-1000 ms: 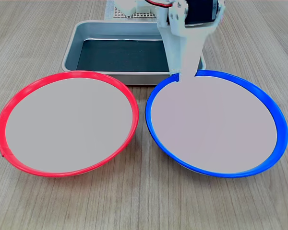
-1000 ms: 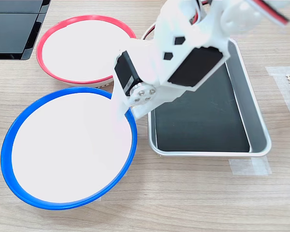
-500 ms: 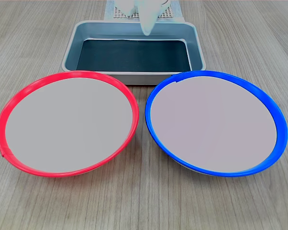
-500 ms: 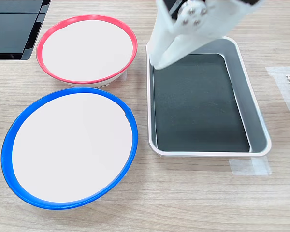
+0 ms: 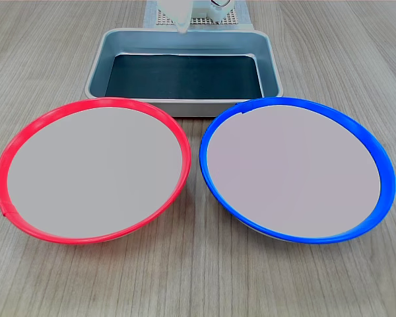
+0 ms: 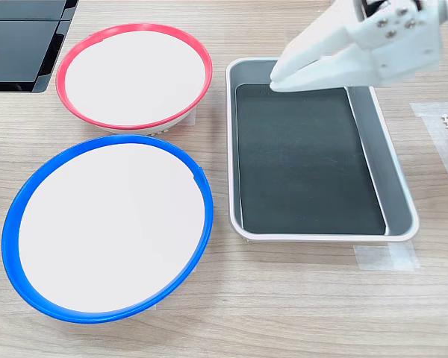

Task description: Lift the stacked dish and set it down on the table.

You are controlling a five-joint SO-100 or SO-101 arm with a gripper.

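The stacked dish (image 5: 294,168), blue-rimmed with a pale grey inside, rests flat on the table (image 5: 198,284) at the first exterior view's right; in the second exterior view the dish (image 6: 108,227) lies at the lower left on the table (image 6: 284,298). It lies beside the red-rimmed dish, not on it. My gripper (image 6: 278,79) hovers over the metal tray, well apart from the dish, its white fingers (image 6: 321,52) drawn together to a point with nothing between them. In the first exterior view only the gripper's tip (image 5: 183,26) shows at the top edge.
A red-rimmed dish (image 5: 92,168) of the same size sits just left of the blue one in the first exterior view. The grey metal tray (image 5: 92,72) with a dark floor stands behind both. A pale tape strip (image 6: 384,257) lies by the tray's corner. A black panel (image 6: 22,45) occupies the second exterior view's top left.
My gripper has left the blue dish's rim and drawn back over the tray toward the arm's base. The blue dish stays in place on the table.
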